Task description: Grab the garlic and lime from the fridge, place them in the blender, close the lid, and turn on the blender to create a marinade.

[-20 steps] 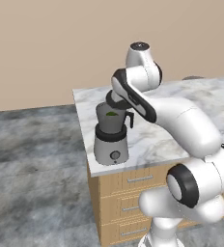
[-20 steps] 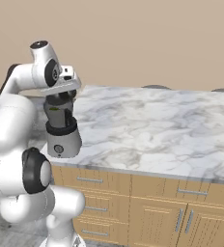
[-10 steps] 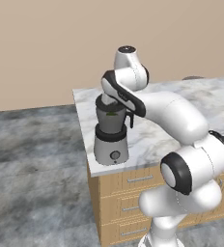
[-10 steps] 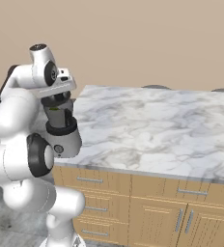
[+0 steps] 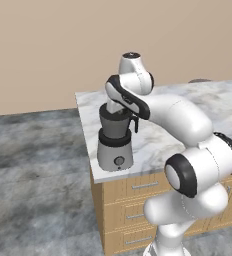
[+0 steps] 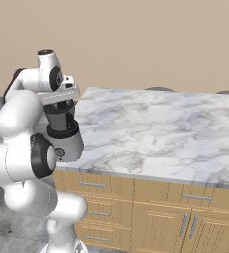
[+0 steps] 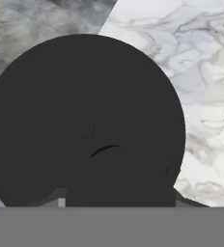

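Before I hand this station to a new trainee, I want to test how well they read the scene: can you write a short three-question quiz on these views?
1. True or false: the blender stands in the middle of the marble counter, far from any edge.
2. In the hand view, what covers the jar's mouth?
A. a wooden board
B. the lid
C. a white plate
3. Fill in: the blender's round knob sits on its light grey ____.

Key:
1. False: it stands at the counter's corner, near the edge.
2. B: a round black disc.
3. base.
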Tool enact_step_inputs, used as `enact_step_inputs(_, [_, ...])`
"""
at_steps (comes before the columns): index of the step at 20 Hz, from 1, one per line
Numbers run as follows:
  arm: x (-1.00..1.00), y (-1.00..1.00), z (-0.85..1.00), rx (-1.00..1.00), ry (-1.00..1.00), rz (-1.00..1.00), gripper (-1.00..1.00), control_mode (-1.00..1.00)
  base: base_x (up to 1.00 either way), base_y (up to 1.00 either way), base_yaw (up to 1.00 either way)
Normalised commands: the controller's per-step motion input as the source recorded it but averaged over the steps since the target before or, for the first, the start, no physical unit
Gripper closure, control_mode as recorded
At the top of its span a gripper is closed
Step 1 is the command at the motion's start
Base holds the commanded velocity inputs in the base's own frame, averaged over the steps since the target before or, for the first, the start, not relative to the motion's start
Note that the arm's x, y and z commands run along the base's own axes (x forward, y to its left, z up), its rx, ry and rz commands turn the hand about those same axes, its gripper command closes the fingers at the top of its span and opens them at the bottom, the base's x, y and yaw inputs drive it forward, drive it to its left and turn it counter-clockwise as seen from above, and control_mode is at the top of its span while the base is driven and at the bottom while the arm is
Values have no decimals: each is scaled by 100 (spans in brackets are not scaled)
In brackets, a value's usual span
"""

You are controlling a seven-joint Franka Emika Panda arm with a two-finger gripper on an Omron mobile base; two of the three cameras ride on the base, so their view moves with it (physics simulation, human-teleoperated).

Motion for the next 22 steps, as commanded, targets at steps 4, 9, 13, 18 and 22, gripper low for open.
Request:
enact_step_inputs(4, [1,7,-2,0,6,0,100,-100,0,0,0])
enact_step_inputs(9, [1,10,-36,-4,8,0,100,-100,0,0,0])
enact_step_inputs(13, [0,0,-18,-1,2,0,100,-100,0,0,0])
enact_step_inputs(18, [2,-5,0,0,-10,0,100,-100,0,0,0])
enact_step_inputs(22, [0,0,-4,0,-2,0,100,-100,0,0,0])
